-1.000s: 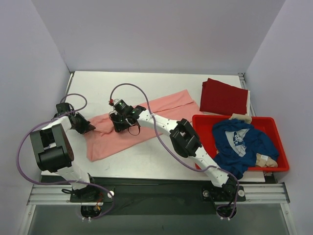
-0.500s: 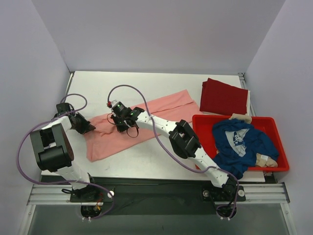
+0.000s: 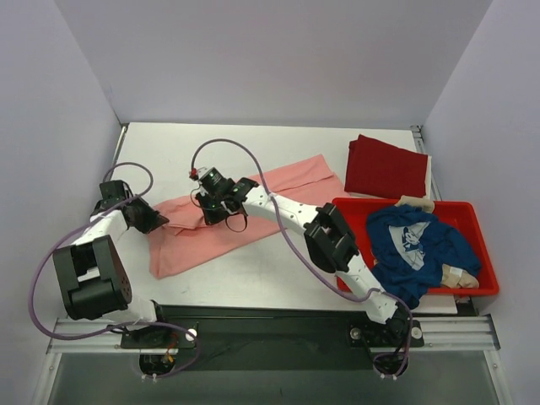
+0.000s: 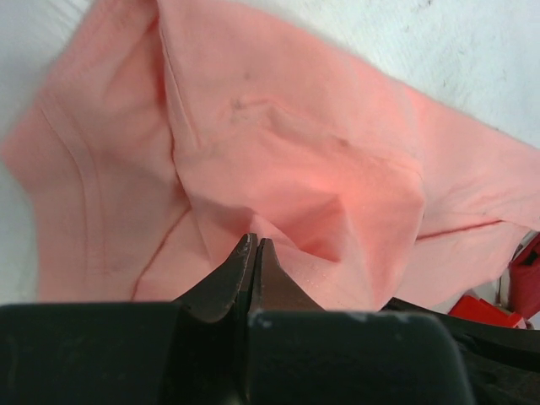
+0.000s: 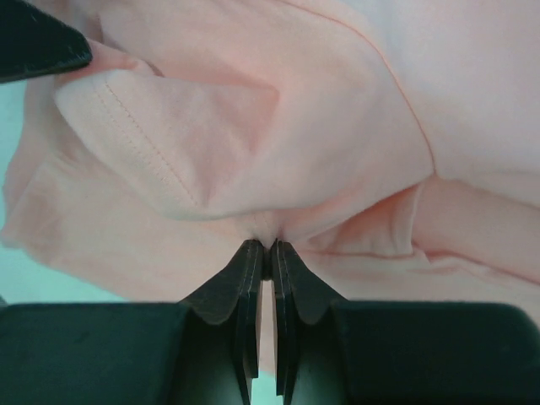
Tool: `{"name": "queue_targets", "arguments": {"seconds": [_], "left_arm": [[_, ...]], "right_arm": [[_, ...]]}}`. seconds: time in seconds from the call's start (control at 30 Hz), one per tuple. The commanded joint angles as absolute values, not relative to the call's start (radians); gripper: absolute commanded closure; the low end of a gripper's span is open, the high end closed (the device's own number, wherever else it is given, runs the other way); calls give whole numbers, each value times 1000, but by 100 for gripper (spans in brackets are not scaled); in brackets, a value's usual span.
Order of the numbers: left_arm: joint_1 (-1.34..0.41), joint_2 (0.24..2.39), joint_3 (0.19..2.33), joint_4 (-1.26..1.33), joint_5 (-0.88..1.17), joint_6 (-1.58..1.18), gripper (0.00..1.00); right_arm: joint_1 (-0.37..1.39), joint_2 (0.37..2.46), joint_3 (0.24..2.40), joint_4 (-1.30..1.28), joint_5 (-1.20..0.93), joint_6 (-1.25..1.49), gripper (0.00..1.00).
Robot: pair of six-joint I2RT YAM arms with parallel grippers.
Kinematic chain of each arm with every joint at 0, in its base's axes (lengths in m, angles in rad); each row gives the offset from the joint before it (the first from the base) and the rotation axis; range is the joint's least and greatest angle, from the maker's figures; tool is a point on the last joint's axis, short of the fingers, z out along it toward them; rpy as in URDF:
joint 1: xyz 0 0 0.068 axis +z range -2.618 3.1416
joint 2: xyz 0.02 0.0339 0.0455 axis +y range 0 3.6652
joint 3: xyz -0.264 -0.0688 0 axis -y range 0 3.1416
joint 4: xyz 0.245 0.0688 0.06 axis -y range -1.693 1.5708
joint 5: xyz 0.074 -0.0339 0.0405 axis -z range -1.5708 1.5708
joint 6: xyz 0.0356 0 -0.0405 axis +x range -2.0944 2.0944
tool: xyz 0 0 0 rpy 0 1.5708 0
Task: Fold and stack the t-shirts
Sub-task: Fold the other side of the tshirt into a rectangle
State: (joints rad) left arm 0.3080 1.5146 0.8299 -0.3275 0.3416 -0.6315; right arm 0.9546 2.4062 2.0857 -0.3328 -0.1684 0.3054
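Note:
The salmon-pink t-shirt (image 3: pixel 253 202) lies stretched across the middle of the table. My left gripper (image 3: pixel 150 221) is shut on its left end; the cloth bunches at the closed tips in the left wrist view (image 4: pixel 253 240). My right gripper (image 3: pixel 221 211) is shut on a pinched fold near the shirt's upper left part, which shows in the right wrist view (image 5: pixel 270 245). The dark red t-shirt (image 3: pixel 386 167) lies folded at the far right. The navy blue t-shirt (image 3: pixel 413 245) is heaped in the red tub (image 3: pixel 346 221).
The red tub sits at the right front of the table, with beige cloth (image 3: pixel 460 275) under the navy shirt. Grey walls close in the table on three sides. The right arm (image 3: pixel 329 240) reaches across the table's middle.
The left gripper has shifted slightly right and toward the front with the shirt's end. The right gripper has moved a little back and right, and has closed on the cloth.

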Motion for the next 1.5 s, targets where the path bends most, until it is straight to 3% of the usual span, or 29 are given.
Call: {"name": "queue_targets", "arguments": {"seconds": [0.0,0.3,0.9,0.93,0.97,1.03,1.07,1.2,1.37,1.47], "left_arm": [[270,1418,775,-322,310,-686,100],[140,1252,683,-396,218,-798,100],[20,1111,666,-574,127,-848,99],[17,1109,664,-571,132,-850,91],[14,1109,666,-569,150,-853,74],[9,1098,669,-566,172,-865,58],[9,1092,673,-563,187,-873,44],[15,1075,715,-568,190,-874,30],[92,1103,782,-569,206,-821,27],[196,1129,801,-557,216,-755,27]], "right_arm": [[920,2277,2030,-357,-254,322,100],[833,2194,1868,-377,-422,310,100],[781,2256,1861,-440,-489,275,98],[781,2258,1862,-443,-488,275,98],[781,2263,1865,-445,-486,273,98],[781,2267,1865,-449,-480,271,97],[779,2270,1862,-451,-477,268,97],[778,2269,1856,-454,-451,261,92],[776,2272,1870,-465,-431,256,86],[775,2267,1881,-477,-422,250,70]]}}
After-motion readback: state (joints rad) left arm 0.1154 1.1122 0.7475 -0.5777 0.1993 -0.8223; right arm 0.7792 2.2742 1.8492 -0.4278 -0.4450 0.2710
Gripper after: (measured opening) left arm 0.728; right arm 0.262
